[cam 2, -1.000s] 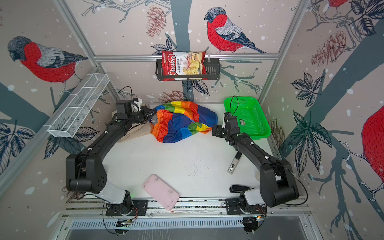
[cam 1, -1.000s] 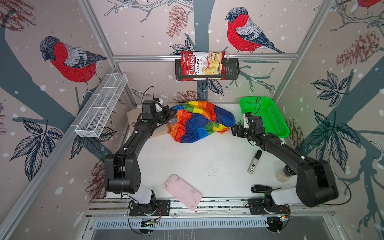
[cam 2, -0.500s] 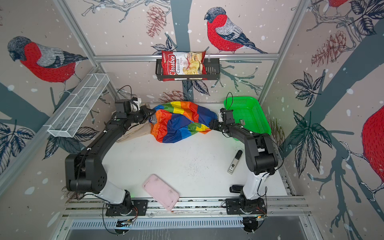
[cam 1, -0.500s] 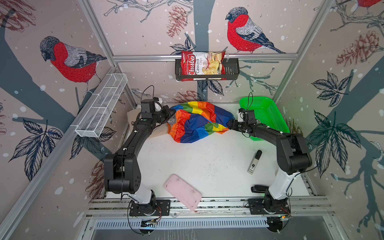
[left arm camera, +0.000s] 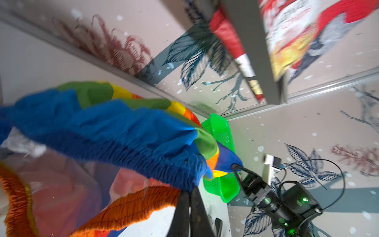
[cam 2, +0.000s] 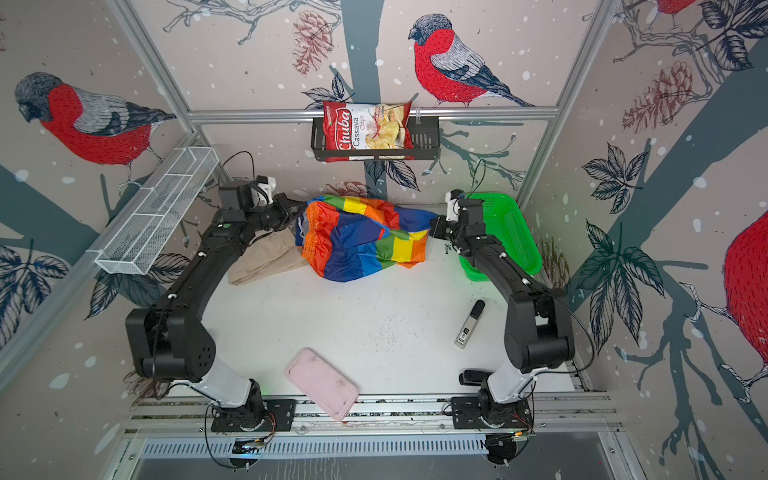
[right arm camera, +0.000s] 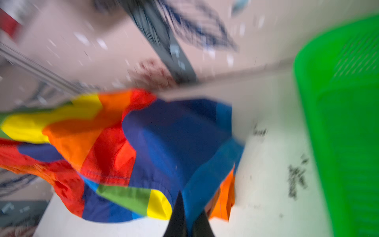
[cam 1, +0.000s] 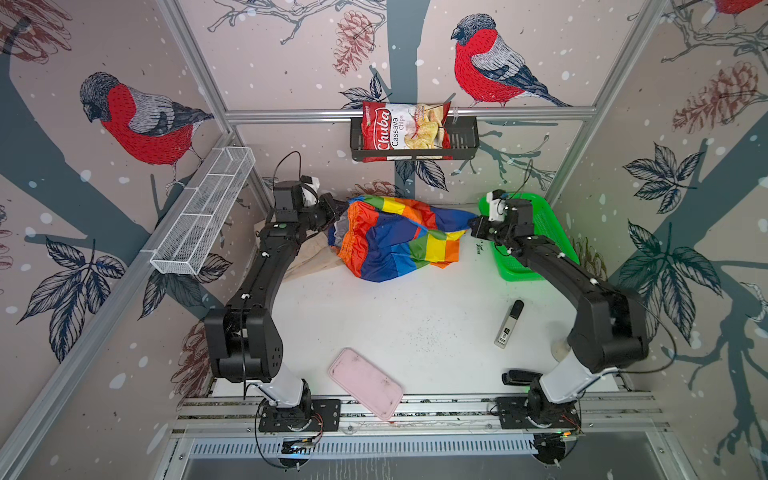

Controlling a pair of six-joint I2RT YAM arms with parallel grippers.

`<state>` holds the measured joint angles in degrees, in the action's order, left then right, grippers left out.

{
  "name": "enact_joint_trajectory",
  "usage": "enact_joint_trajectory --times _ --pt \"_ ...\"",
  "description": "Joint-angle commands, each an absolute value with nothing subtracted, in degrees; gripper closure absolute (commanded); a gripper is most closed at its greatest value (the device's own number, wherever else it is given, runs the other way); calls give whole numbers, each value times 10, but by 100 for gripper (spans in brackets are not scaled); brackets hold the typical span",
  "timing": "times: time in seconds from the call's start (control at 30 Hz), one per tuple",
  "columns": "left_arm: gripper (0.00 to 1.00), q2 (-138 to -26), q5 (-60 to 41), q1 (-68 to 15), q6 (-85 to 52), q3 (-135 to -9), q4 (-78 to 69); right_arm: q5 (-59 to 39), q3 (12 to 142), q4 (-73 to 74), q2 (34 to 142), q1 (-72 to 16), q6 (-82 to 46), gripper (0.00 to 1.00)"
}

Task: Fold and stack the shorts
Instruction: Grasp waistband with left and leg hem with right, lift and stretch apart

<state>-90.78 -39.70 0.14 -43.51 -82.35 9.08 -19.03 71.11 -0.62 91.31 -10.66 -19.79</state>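
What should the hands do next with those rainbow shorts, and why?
Probably draw the two hands apart, lifting slightly, to stretch the cloth flat. The left hand is shut on the gathered waistband of the striped shorts, and the right hand is shut on a blue corner at the opposite end. The cloth between them sags in a bunch, partly over the beige shorts.
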Motion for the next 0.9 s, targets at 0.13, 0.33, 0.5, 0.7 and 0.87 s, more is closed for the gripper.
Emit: enact_joint_trajectory --times 0.13,0.33,0.5,0.7,0.87 --pt "100 -869 -464 45 -487 -829 43 -163 728 -53 802 -27 -228 100" --pt "100 -894 -571 -30 -594 -871 -92 -187 734 -31 761 -73 -231 100" --pt "100 -895 -611 8 -635 -915 -113 -172 777 -84 747 5 -233 100" --pt "100 -893 -587 -15 -606 -908 -77 -206 718 -44 697 29 -290 100" --pt "100 -940 -486 -25 -474 -968 107 -157 706 -51 752 -28 -265 100"
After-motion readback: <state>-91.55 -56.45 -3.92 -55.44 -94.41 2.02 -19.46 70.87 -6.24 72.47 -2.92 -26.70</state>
